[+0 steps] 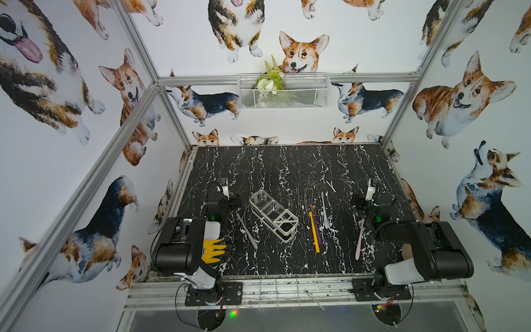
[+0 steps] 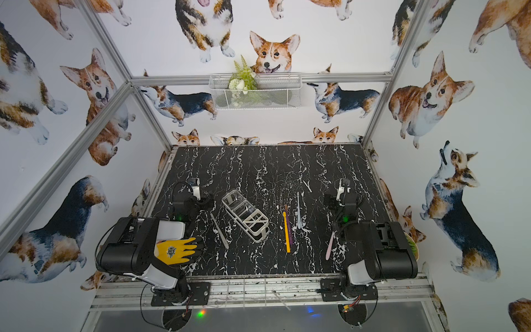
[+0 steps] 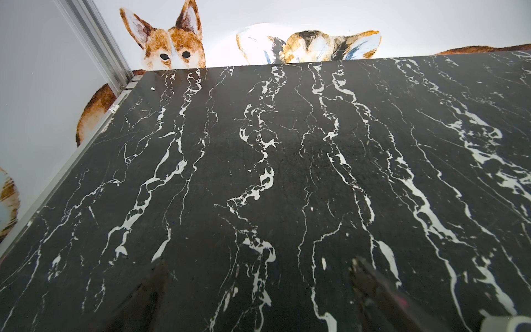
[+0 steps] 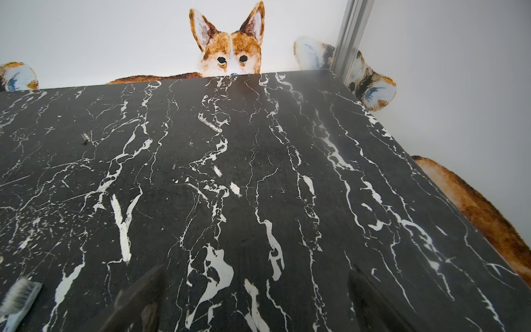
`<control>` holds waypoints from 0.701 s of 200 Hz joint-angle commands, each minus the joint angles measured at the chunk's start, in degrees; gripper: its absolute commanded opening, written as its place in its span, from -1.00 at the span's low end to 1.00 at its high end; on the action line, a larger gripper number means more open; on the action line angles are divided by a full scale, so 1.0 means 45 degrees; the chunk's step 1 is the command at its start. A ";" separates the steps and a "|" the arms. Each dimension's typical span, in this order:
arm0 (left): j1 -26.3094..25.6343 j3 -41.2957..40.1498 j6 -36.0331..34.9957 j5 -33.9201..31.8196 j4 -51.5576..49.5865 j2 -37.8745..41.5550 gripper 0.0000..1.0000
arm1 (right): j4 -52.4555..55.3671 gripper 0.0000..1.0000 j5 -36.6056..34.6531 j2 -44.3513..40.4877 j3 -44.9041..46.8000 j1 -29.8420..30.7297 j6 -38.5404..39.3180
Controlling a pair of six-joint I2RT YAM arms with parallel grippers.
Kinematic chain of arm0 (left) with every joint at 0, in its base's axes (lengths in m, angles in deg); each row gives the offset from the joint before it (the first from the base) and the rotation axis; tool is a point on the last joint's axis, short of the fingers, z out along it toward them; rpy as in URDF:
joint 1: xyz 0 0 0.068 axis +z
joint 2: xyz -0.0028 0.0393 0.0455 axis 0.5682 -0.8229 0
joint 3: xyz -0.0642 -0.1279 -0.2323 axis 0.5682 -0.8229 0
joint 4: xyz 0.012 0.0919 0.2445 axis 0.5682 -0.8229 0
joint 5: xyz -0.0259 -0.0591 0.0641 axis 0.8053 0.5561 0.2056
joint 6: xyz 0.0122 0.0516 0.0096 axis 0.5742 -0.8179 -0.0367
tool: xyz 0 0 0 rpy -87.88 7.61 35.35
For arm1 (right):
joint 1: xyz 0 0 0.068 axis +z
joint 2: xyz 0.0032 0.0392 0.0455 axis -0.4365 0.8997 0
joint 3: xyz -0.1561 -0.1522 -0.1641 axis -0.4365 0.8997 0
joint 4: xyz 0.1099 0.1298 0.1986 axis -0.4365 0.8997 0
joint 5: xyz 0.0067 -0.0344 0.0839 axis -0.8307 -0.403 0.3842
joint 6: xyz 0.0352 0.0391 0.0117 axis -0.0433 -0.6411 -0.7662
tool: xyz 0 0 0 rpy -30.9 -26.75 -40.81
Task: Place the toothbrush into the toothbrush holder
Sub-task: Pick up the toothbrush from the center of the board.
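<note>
Just outside right gripper (image 4: pixel 255 268) jaws, spread wide: pale-blue toothbrush (image 4: pixel 20 293), untouched.

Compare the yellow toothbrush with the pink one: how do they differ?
The yellow toothbrush lies close beside a purple toothbrush; the pink toothbrush lies alone. The yellow toothbrush is nearer the toothbrush holder than the pink toothbrush. Both lie flat on the table, outside the holder.

Bright, even light on the white walls (image 1: pixel 402 43), soft weak shadows on the dark table (image 1: pixel 287 172), wide-angle bending at the edges in both top views, near fingertips (image 4: pixel 138 299) dark and blurred in both wrist views.
</note>
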State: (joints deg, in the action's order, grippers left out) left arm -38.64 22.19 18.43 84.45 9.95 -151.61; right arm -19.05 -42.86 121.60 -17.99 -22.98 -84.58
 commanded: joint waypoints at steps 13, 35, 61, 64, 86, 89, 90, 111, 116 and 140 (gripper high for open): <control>0.0007 -0.0003 -0.0144 -0.0065 0.0405 0.0058 1.00 | -0.0246 0.99 0.0029 0.0003 -0.0017 0.0003 0.0073; 0.0029 0.0033 -0.0135 -0.0007 0.0339 0.0048 1.00 | -0.0186 0.99 0.0075 0.0008 -0.0059 0.0001 0.0077; 0.0051 0.0019 0.0021 -0.0378 0.0399 0.0043 1.00 | 0.0074 0.99 0.0156 0.0045 -0.0205 -0.0008 0.0048; 0.0049 0.0053 0.0062 -0.0368 0.0347 0.0039 1.00 | 0.0173 0.99 0.0263 0.0051 -0.0263 -0.0069 -0.0017; 0.0139 0.0008 0.0256 -0.0844 0.0291 0.0287 1.00 | 0.0619 0.99 -0.0211 -0.0617 -0.0271 -0.0172 -0.0172; 0.0136 0.0105 0.0350 -0.1178 0.0080 0.0401 1.00 | 0.1143 0.99 -0.0378 -0.0957 -0.0406 -0.0143 -0.0205; 0.0133 0.0143 0.0381 -0.1305 -0.0086 0.0483 1.00 | 0.1425 0.99 -0.0435 -0.1049 -0.0459 -0.0129 -0.0223; 0.0076 0.2626 0.1844 -0.3577 -0.6149 0.1967 1.00 | 0.7144 0.99 -0.1438 -0.2924 -0.2797 -0.0072 -0.1706; 0.0083 0.3267 0.2567 -0.3952 -0.7392 0.2038 1.00 | 0.8189 0.99 -0.1245 -0.3123 -0.3312 -0.0053 -0.1972; 0.0060 0.6797 0.5937 -0.4099 -1.3494 0.1435 0.98 | 1.1156 0.99 -0.0339 -0.3377 -0.5000 0.0396 -0.2525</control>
State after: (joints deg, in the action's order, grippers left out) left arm -38.16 41.31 29.36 70.86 -18.18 -143.15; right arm 8.60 -45.84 107.09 -35.41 -23.00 -90.59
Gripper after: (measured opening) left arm 0.998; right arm 0.996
